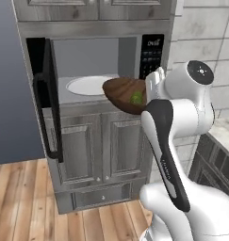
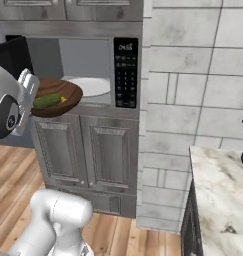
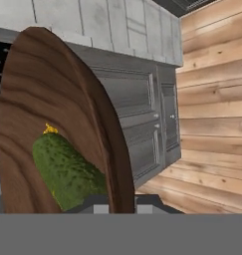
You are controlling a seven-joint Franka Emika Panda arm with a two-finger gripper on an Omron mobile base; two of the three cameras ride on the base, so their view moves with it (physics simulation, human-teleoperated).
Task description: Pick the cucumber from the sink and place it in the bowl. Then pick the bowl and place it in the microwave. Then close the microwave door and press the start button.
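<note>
Bowl (image 1: 124, 95): wide, shallow, dark brown wood with visible grain, gripped at its rim by the gripper (image 3: 116, 203), whose jaws are nearly closed with the rim pinched between them. It is held in the air, tilted, just in front of the open cavity of the microwave (image 1: 94, 70). Cucumber (image 2: 47, 101): small, stubby, green, with a yellow tip, lying inside the bowl against the lower part of the wall. Microwave: black, built into grey cabinetry, grey inside, with a white round turntable plate (image 1: 90, 85) on its floor and a button panel (image 2: 125, 73) at its right. Microwave door (image 1: 46, 96): swung open to the left, its long black bar handle (image 1: 47, 117) seen along the outer edge. Grey cabinet doors (image 2: 90, 151) are set below, above a wooden floor (image 1: 21, 207).
</note>
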